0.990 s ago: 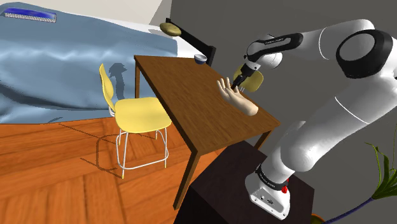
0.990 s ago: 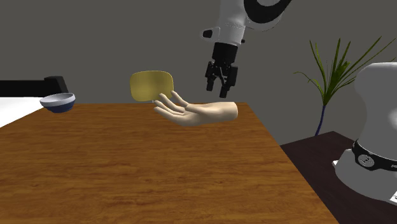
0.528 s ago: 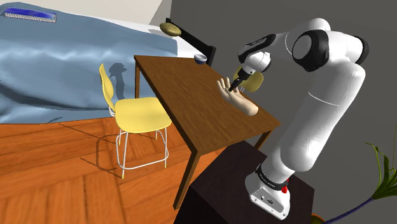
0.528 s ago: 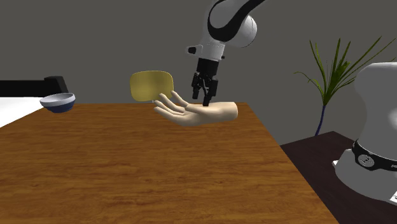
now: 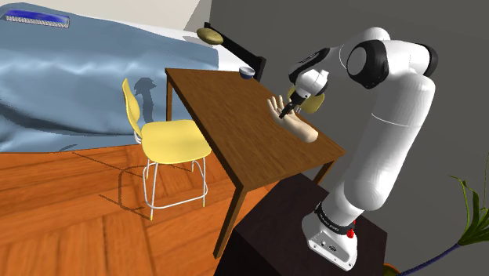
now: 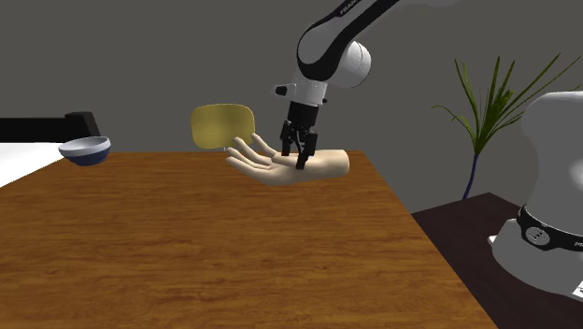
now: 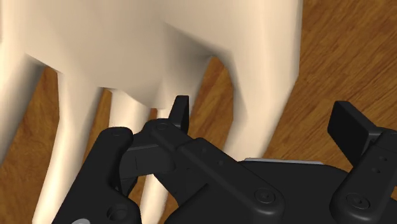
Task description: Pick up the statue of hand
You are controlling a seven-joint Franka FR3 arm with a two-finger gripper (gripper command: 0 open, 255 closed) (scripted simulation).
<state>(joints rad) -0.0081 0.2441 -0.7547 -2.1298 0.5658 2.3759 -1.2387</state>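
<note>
The hand statue (image 5: 296, 124) is cream coloured and lies palm up on the brown wooden table (image 5: 223, 118), near its far corner by the arm. In the second exterior view my black gripper (image 6: 298, 161) points down onto the palm of the statue (image 6: 322, 166). Seen from the wrist, the gripper (image 7: 266, 108) is open. Its fingers (image 7: 182, 112) stand apart on either side of one digit of the statue (image 7: 127, 44), not touching it. Wood of the table (image 7: 343, 44) shows behind the digits.
A yellow chair (image 5: 168, 139) stands at the table's long side, and another yellow chair back (image 6: 224, 124) rises behind the statue. A blue and white bowl (image 6: 84, 150) sits at the far corner. A blue-covered bed (image 5: 70, 78), a plant (image 6: 490, 103) and the dark stand (image 5: 274, 235) surround the table.
The arm has swung towards the second exterior view's left and lowered. The gripper has come down from above the wrist end onto the statue's palm, staying open.
</note>
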